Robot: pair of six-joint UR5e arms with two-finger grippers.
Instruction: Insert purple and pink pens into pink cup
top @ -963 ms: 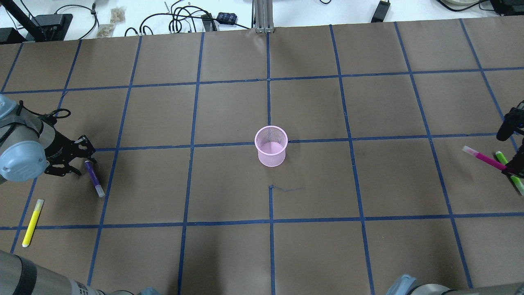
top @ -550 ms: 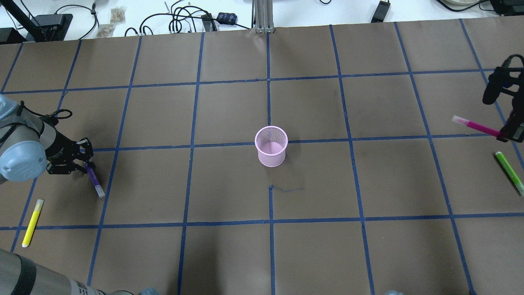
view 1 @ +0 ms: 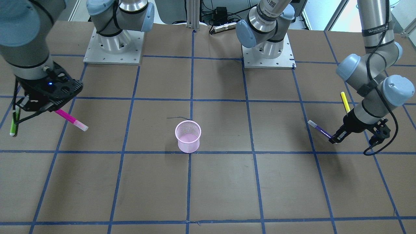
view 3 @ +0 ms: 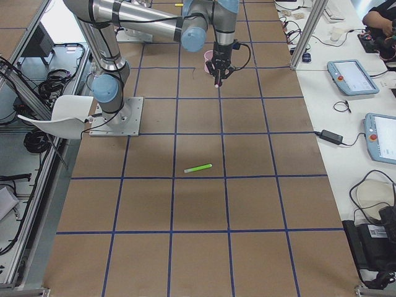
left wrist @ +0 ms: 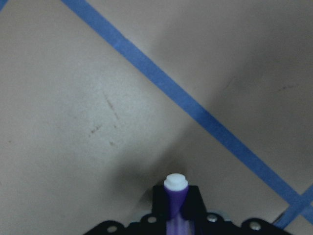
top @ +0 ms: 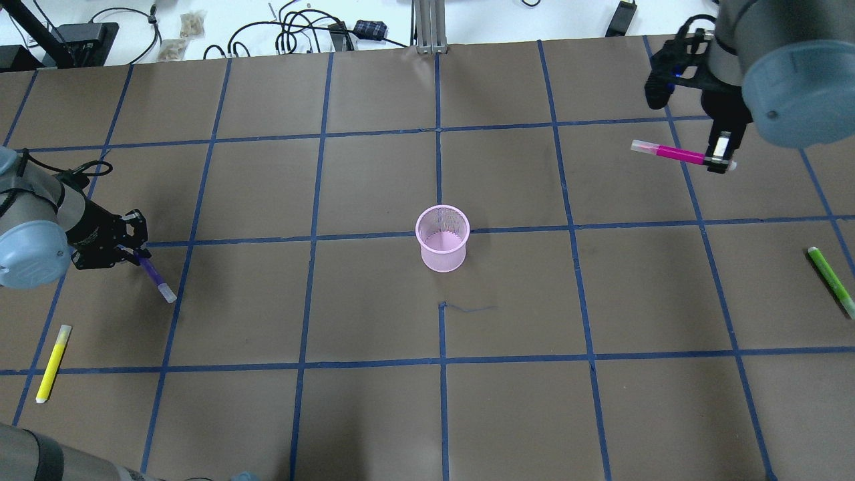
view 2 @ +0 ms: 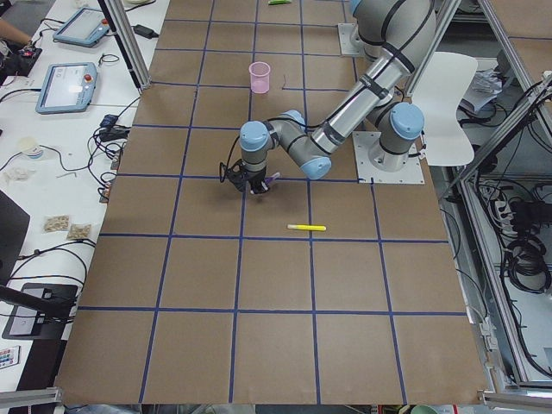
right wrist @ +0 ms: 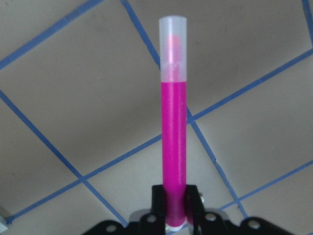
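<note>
The pink mesh cup [top: 441, 238] stands upright at the table's middle; it also shows in the front view [view 1: 188, 136]. My right gripper [top: 717, 159] is shut on the pink pen [top: 670, 152] and holds it level, high above the table at the far right; the pen fills the right wrist view [right wrist: 173, 132] and shows in the front view [view 1: 70, 120]. My left gripper [top: 133, 256] is shut on the purple pen [top: 155, 276] at the table's left side; the pen points down toward the table and shows in the front view [view 1: 320, 130] and the left wrist view [left wrist: 175, 196].
A yellow pen [top: 53, 363] lies at the near left, also seen in the front view [view 1: 344, 101]. A green pen [top: 830, 280] lies on the table at the right. Cables and gear lie beyond the table's far edge.
My right gripper has risen and moved far and inward with the pink pen, away from the green pen. My left gripper has closed on the purple pen and lifted its held end.
</note>
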